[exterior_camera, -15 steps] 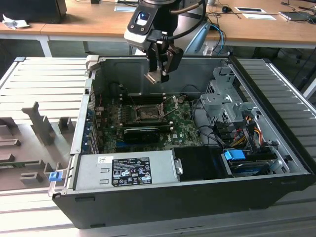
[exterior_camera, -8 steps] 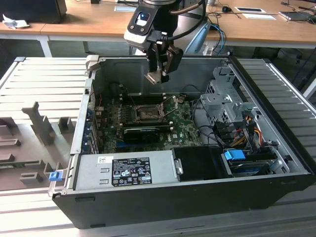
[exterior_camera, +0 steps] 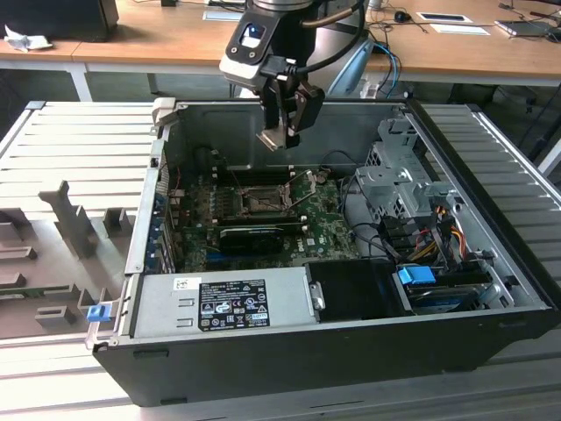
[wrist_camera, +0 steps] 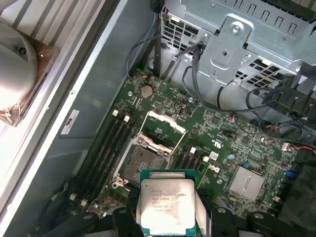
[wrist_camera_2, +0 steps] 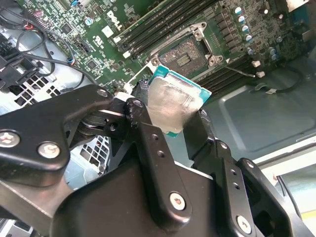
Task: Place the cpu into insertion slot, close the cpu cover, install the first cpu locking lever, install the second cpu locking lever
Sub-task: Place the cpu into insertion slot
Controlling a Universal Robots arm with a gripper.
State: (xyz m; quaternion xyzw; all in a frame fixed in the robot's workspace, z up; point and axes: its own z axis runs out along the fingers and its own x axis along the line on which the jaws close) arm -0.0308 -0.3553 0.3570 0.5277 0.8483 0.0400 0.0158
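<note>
while the pincer [exterior_camera: 282,139] hangs above the insertion slot [wrist_camera: 140,165] | it clamps the cpu [wrist_camera: 167,205] | cpu cover [wrist_camera: 167,121] open

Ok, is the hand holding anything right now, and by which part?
Yes. The hand holds the cpu, pinched by two opposite edges with its metal face showing, not yet in the insertion slot.

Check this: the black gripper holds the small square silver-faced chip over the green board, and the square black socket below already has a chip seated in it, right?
No. The square black socket is empty, its dark pin grid bare in the first wrist view. The black gripper does hold the small square silver-faced chip over the green board.
</note>
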